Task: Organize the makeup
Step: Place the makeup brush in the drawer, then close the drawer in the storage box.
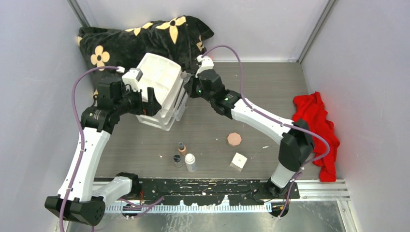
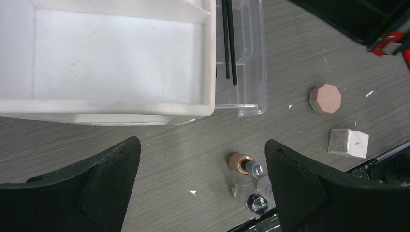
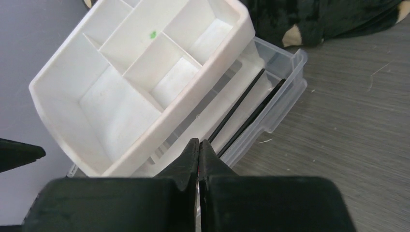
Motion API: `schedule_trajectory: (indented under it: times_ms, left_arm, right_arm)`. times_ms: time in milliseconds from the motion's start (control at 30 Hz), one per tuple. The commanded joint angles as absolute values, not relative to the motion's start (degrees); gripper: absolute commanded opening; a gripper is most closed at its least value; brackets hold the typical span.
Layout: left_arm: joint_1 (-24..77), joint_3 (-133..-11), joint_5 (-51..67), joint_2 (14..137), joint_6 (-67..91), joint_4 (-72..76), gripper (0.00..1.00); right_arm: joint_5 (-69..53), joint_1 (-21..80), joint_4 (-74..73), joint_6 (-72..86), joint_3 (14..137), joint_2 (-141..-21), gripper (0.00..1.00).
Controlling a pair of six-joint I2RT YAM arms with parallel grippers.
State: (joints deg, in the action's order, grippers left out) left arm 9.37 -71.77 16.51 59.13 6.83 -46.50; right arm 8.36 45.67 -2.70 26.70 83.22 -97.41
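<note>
Stick-stowing step looks finished: two black sticks point(image 2: 229, 43) lie in the organizer's point(image 1: 157, 89) pulled-out clear drawer point(image 3: 270, 92). The right end effector point(image 3: 198, 154) is pinched closed and empty over that drawer. The left end effector point(image 2: 202, 144) gapes open beside the organizer. The octagonal compact point(image 1: 234, 139), white cube point(image 1: 238, 161) and tan bottle point(image 1: 182, 148) stand in front of the organizer. The next move probably calls for reaching one of them with fingers parted.

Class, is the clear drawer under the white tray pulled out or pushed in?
Pulled out: the clear drawer juts beyond the white tray, and two thin black sticks lie exposed inside it.
</note>
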Motion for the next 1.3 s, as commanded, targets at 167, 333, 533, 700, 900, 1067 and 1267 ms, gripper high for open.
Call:
schedule_trajectory:
  times_ms: [167, 333, 533, 700, 900, 1067, 1267]
  left_arm:
    - [9.1, -73.1, 15.9, 58.4, 5.8, -45.5, 1.00]
    - [9.1, -73.9, 15.4, 58.1, 5.6, -46.4, 1.00]
    - [9.2, -74.0, 14.9, 57.9, 5.6, -46.8, 1.00]
    - [9.1, -74.0, 15.1, 58.2, 5.8, -46.7, 1.00]
    - [9.1, -73.2, 15.4, 58.1, 6.1, -46.2, 1.00]
    - [9.1, -73.2, 15.2, 57.3, 6.0, -46.5, 1.00]
    - [9.1, -73.2, 15.0, 56.9, 5.9, -46.8, 1.00]
  right_arm:
    - [17.0, 44.8, -4.1, 24.1, 79.4, -93.2, 0.01]
    - [16.7, 44.4, -6.7, 24.8, 82.1, -98.5, 0.01]
    - [16.3, 44.4, -9.8, 24.1, 88.1, -104.9, 0.01]
    - [14.5, 44.4, -11.0, 23.1, 93.4, -108.2, 0.01]
    - [10.3, 44.5, -11.5, 23.1, 99.1, -111.5, 0.01]
    - [7.0, 44.9, -11.8, 23.3, 103.9, -115.7, 0.01]
    - [4.0, 45.0, -10.2, 23.9, 106.3, -118.6, 0.01]
